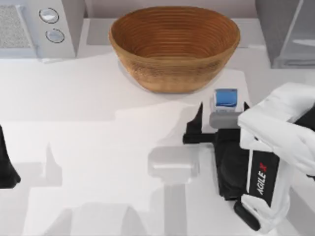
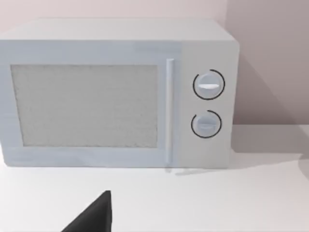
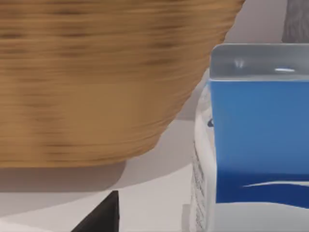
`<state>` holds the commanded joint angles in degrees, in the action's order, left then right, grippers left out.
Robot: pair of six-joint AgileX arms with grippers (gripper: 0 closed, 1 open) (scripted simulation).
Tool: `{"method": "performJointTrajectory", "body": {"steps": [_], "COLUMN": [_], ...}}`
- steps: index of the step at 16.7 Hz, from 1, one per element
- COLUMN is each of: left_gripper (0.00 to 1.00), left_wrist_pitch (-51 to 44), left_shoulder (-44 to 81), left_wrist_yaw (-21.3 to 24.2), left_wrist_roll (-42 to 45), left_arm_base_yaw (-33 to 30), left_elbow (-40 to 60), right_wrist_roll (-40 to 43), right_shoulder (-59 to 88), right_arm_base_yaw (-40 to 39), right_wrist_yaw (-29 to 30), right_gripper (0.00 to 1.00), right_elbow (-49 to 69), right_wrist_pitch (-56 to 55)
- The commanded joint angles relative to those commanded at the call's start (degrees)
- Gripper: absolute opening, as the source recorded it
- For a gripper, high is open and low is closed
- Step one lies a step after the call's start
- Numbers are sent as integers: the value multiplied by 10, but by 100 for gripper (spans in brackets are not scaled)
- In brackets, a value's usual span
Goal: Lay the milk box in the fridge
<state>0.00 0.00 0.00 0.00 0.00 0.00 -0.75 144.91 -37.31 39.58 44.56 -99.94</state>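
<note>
you're at the approach-and-grasp step: your right gripper sits low at the milk box, which stands upright on the white table just beside the wicker basket, on the table's right half. one dark finger sticks out to the left of the carton, apart from it; the other side is hidden behind the wrist, so the jaws look spread and hold nothing yet, but you can't tell if the far finger touches the box. in the right wrist view the milk box is close up, blue face toward the camera, off to one side and not centred, with the basket wall near it. next move probably calls for sliding the gripper so the carton sits between the fingers, closing, then lifting clear of the basket rim before carrying to the fridge at the back right corner. your left arm's gripper is parked at the table's left edge, facing the white microwave with two round knobs. surface is plain glossy white, pale wall behind.
</note>
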Motion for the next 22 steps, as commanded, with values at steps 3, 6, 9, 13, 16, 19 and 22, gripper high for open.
{"method": "performJointTrajectory", "body": {"steps": [3,6,9,13,16,19,22], "left_gripper": [100,100,100,100,100,100,100], "left_wrist_pitch": [0,0,0,0,0,0,0], "left_shoulder": [0,0,0,0,0,0,0], "left_wrist_yaw": [0,0,0,0,0,0,0], "left_wrist_roll": [0,0,0,0,0,0,0], "left_arm_base_yaw": [0,0,0,0,0,0,0], "left_elbow": [0,0,0,0,0,0,0], "right_wrist_roll": [2,1,1,1,1,1,1], "right_shoulder": [2,0,-1,-1,-1,-1,-1], "right_arm_base_yaw": [16,29,33,33,33,33,33], "right_wrist_yaw": [-16,-29,-34,-34,-34,-34,-34], "right_gripper": [100,100,100,92,70,47,25], "right_elbow": [25,46,54,54,54,54,54], "right_wrist_pitch": [23,46,55,55,55,55,55]}}
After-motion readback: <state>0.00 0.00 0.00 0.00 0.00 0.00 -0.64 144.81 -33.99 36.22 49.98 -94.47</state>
